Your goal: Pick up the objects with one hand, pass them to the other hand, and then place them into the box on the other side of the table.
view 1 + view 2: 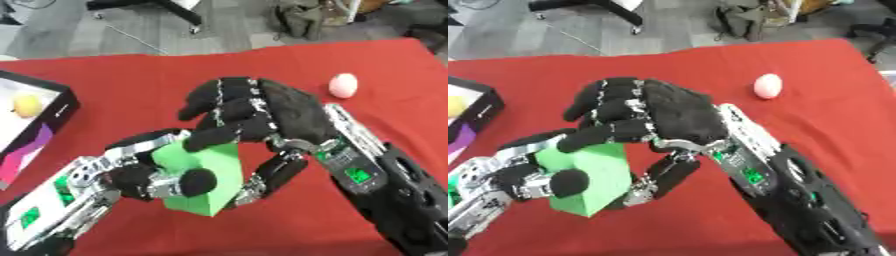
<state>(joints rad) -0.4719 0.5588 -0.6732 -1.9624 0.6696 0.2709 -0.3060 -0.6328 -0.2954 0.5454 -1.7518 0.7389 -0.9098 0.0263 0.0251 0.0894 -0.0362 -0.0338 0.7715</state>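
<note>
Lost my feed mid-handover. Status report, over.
Left hand and right hand both curled on green block, above red table. Pink egg waiting far right. Box at left, yellow thing inside. Nothing blocking.

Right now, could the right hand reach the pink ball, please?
Probably not at once. The right hand is curled over the green block, which the left hand also grips. The pink ball lies apart on bare red cloth, so the way is free once the block is released.

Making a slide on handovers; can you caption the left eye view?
Mid-handover above the red table: left hand and right hand both curl around a green block.
</note>
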